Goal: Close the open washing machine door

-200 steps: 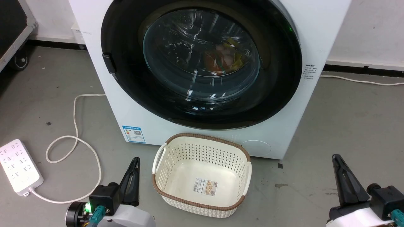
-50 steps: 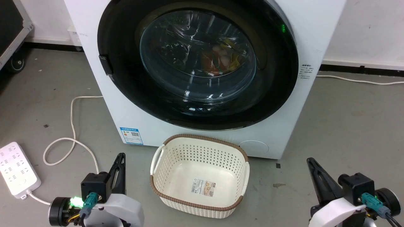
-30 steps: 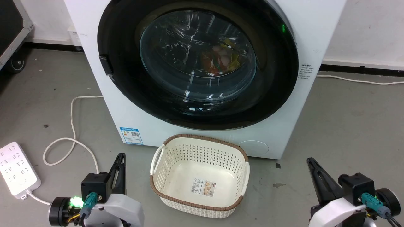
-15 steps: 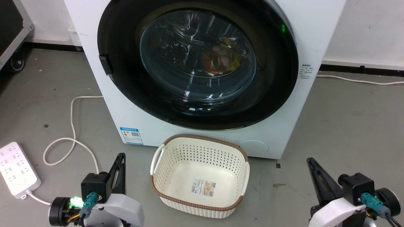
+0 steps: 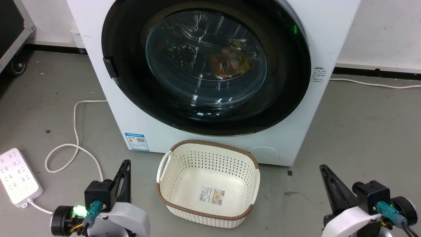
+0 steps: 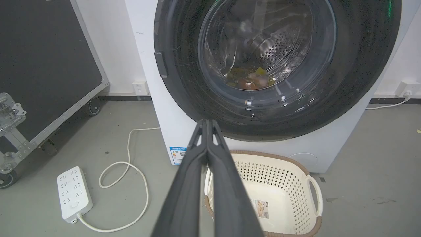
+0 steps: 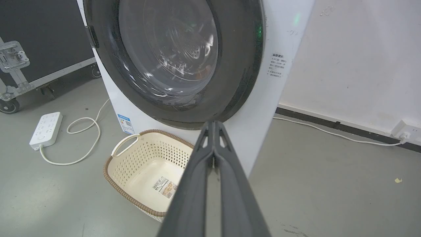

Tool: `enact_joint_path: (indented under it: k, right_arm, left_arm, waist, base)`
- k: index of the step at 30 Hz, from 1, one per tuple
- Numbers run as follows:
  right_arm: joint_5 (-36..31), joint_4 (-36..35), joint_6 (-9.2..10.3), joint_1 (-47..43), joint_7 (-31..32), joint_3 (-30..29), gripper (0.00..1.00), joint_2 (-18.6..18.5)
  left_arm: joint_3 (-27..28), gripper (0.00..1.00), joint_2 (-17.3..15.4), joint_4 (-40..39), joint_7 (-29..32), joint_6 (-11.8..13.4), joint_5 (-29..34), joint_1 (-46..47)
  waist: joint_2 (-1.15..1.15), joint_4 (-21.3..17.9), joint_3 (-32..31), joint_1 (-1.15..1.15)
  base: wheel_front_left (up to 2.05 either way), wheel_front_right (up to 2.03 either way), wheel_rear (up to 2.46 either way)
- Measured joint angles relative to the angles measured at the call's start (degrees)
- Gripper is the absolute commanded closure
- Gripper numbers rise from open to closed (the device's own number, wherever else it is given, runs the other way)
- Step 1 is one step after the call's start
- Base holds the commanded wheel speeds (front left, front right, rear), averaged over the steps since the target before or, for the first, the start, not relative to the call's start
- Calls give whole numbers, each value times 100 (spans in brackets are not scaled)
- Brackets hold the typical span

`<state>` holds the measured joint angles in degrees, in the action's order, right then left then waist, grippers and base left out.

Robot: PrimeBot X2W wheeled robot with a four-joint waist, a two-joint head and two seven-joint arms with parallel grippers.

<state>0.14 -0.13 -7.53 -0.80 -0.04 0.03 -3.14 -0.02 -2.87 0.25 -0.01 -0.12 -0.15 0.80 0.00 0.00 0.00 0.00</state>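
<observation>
The white washing machine stands ahead of me, its glossy black round door lying flush against the front, clear glass bowl in the middle. Coloured laundry shows through the glass. In the left wrist view the door fills the top, and in the right wrist view the door is seen at an angle. My left gripper is low at the lower left, shut and empty, well short of the machine. My right gripper is at the lower right, shut and empty, also away from it.
A cream perforated basket with a brown rim sits empty on the floor just in front of the machine, between my arms. A white power strip and its looping cable lie at left. A black wheeled case stands far left.
Since the oldest frame both arms have shifted a little to the left, and the camera has shifted slightly. Over the last second nothing has moved.
</observation>
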Motion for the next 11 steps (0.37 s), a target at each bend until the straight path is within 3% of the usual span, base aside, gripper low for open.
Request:
enact_joint_path:
  k: [11]
  right_arm:
    - [0, 0, 0, 0, 0, -2, 100, 0]
  left_arm:
    - [-3, 100, 0, 0, 0, 0, 0, 0]
  waist:
    - [0, 0, 0, 0]
  base:
    - [0, 0, 0]
